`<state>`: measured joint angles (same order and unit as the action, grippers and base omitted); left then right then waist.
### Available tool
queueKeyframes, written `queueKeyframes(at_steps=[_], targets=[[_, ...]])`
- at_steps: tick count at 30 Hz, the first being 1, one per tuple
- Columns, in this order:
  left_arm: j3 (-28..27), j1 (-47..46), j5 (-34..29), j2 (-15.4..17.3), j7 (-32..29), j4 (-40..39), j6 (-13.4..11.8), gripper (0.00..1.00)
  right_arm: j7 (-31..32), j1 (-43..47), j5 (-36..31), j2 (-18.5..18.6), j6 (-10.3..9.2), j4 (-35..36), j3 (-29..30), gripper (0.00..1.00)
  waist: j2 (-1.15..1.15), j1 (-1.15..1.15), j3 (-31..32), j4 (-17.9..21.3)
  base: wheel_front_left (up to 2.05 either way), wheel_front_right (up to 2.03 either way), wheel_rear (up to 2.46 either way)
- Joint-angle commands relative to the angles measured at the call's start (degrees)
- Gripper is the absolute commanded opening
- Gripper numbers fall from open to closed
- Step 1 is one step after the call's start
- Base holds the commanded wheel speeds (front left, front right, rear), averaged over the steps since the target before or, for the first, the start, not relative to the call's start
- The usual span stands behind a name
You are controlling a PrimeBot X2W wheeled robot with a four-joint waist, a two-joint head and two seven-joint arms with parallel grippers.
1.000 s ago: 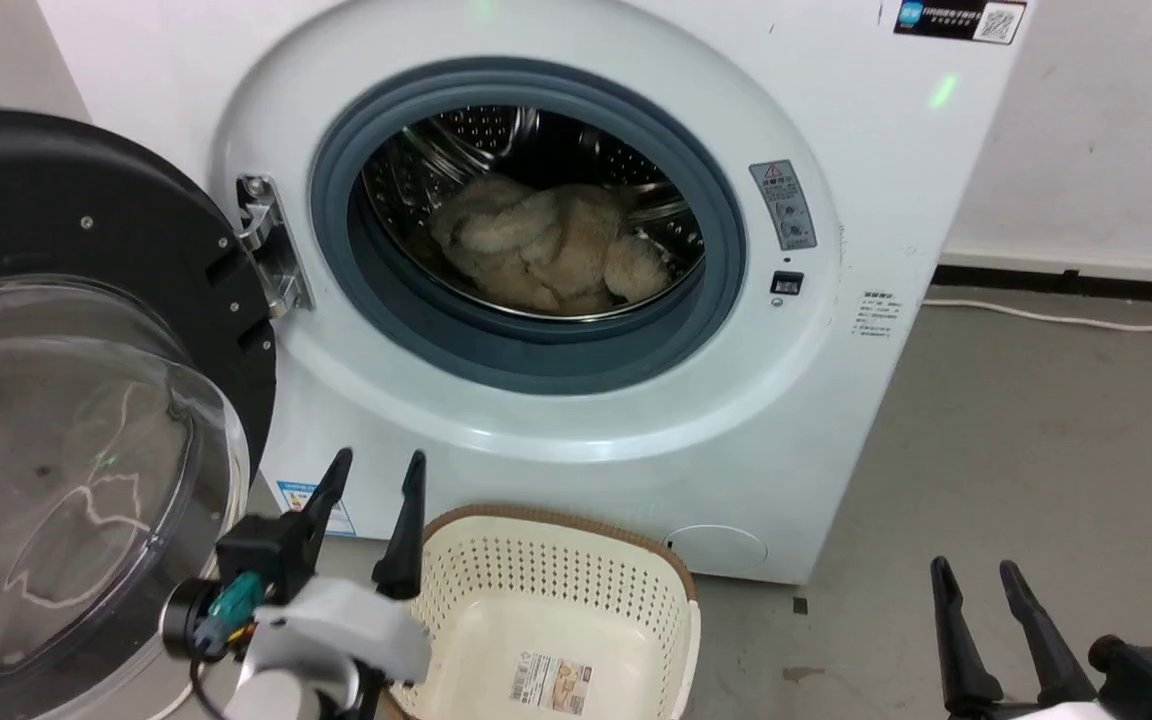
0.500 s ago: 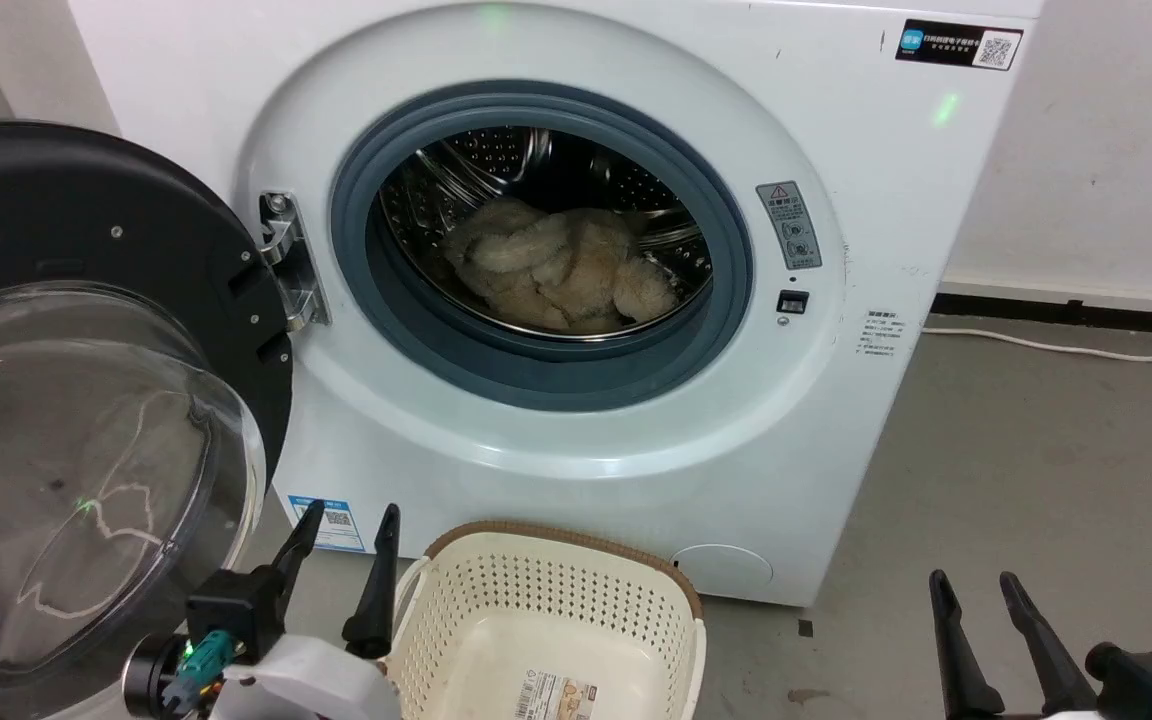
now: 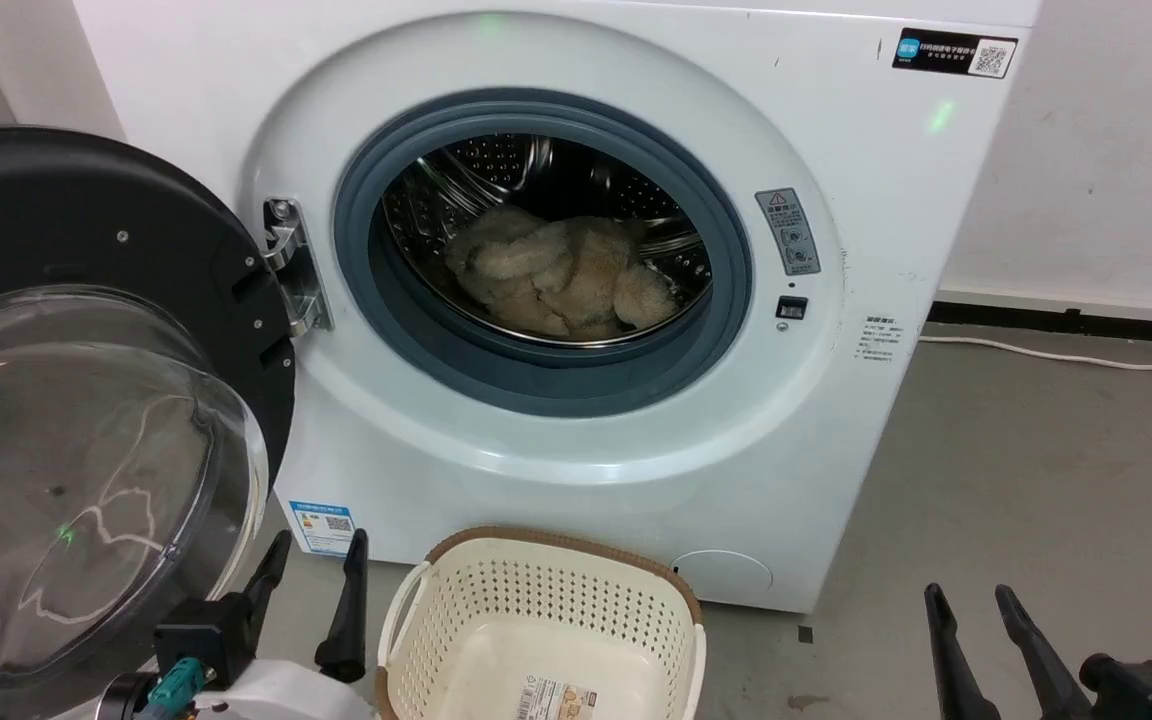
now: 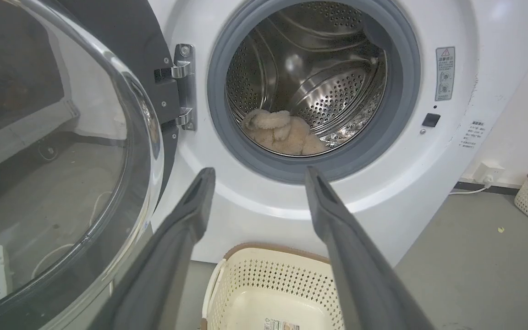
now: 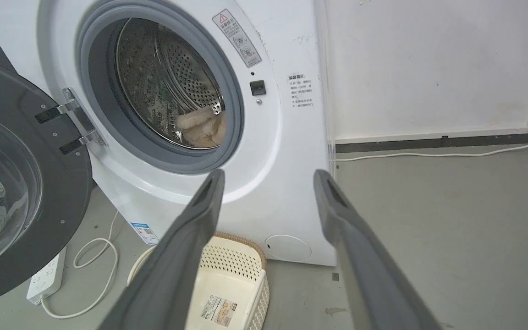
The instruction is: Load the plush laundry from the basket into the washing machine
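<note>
**Load Status: Plush Bundle Inside Drum**

I see the fluffy beige-cream plush laundry (image 3: 561,275) lying at the bottom of the perforated steel drum (image 3: 496,165) of the large white front-loading washing machine (image 3: 576,450). Its black-rimmed clear bubble door (image 3: 86,230) stands swung open at my left. The oval cream perforated plastic basket (image 3: 546,590) sits on the grey floor (image 3: 1036,450) just before the machine. My left gripper (image 3: 319,548) and right gripper (image 3: 968,600) each stand fully spread, holding nothing.

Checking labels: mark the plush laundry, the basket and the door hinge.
plush laundry (image 3: 561,275): head view, middle of the fluffy bundle.
basket (image 3: 536,597): head view, perforated far wall.
door hinge (image 3: 294,268): head view, middle of the metal bracket.
</note>
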<state>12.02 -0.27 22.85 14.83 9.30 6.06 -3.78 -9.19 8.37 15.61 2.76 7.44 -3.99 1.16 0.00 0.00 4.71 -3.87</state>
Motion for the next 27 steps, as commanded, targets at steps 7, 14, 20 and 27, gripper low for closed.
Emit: queueKeyframes(at_steps=[7,14,20,27], targets=[[-0.7,1.6,1.0,-0.3,-0.7,-0.5,-1.6,1.00,0.4,1.1,-0.4,0.1,0.05,0.3,0.1,1.00,0.00,0.00,-0.2,-0.2,0.00,0.00,0.00],[-0.8,1.9,2.0,-0.7,-0.8,-0.8,-1.9,1.00,0.6,1.1,-0.4,0.1,0.05,0.5,0.1,1.00,0.00,0.00,-0.2,-0.3,0.00,0.00,0.00],[-0.4,1.7,2.2,-0.8,-0.8,-0.7,-1.9,1.00,0.7,1.0,-0.4,0.1,0.05,0.7,0.0,1.00,0.00,0.00,-0.4,-0.1,0.00,0.00,0.00],[-0.6,1.4,1.7,-1.0,-0.8,-0.7,-1.6,0.00,0.7,-0.1,-0.2,0.0,0.00,0.4,0.1,0.00,0.00,0.00,-0.5,-0.1,0.00,0.00,0.00]])
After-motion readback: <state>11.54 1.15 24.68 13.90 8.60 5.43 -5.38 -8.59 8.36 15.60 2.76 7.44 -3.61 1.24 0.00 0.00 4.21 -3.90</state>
